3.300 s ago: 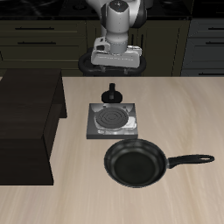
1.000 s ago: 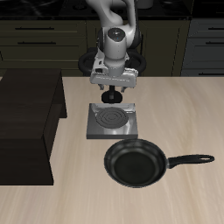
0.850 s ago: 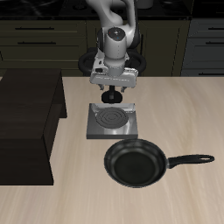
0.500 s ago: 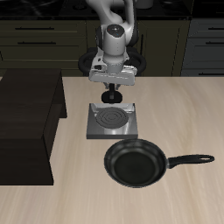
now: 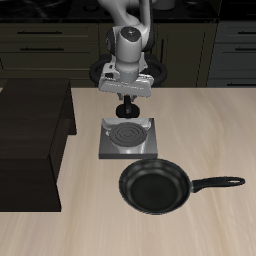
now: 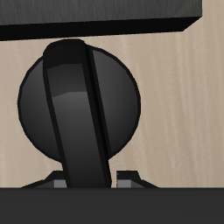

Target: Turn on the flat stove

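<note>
Gripper (image 5: 128, 103) above 1 stove knob (image 6: 80, 101).

Flat stove (image 5: 128, 138): small grey square metal plate, lying flat on the wooden tabletop (image 5: 200, 120), near the middle. Dark round spiral coil burner (image 5: 125, 133) set in the plate's centre. Black round knob (image 6: 80, 101) at the stove's back edge, crossed by a raised bar-shaped grip running nearly straight, slightly tilted, in the wrist view. No glow visible on the coil.
</note>
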### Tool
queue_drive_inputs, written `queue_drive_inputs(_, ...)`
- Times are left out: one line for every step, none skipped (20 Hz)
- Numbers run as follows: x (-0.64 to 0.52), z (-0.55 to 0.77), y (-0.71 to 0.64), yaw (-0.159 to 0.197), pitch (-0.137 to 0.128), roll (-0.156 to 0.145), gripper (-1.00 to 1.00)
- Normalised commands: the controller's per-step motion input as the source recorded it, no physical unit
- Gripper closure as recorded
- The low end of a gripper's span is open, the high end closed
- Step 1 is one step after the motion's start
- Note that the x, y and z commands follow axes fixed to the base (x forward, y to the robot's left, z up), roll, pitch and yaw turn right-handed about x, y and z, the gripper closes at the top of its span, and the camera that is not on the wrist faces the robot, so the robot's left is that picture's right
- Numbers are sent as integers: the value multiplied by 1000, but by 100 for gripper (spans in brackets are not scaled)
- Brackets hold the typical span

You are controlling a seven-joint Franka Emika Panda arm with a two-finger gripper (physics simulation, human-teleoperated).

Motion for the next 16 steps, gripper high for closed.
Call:
queue_drive_inputs(0,0,0,0,0,0,100)
queue_drive_inputs(22,56,-354,-56,1,-39,100)
queue_drive_inputs(68,121,-269,16,13,-15,100)
queue_drive_inputs(27,170,-265,68,-77,-23,100)
queue_drive_inputs(149,81,-281,-11,-16,-34,100)
queue_drive_inputs(32,58,-264,-27,26,-14,100)
queue_drive_inputs(105,76,-239,23,-5,9,100)
queue_drive_inputs(12,171,-460,71,-68,-62,100)
queue_drive_inputs(22,115,-284,81,-68,-38,100)
queue_drive_inputs(240,17,-442,29,42,-32,100)
queue_drive_inputs(-23,-5,-123,-25,16,-27,100)
queue_drive_inputs(119,140,-283,90,-41,-10,100)
queue_drive_inputs(181,134,-333,131,13,48,100)
queue_drive_inputs(220,255,-418,80,-37,-27,100)
queue_drive_inputs(98,148,-110,107,-40,20,100)
queue_drive_inputs(248,253,-460,97,-1,-43,100)
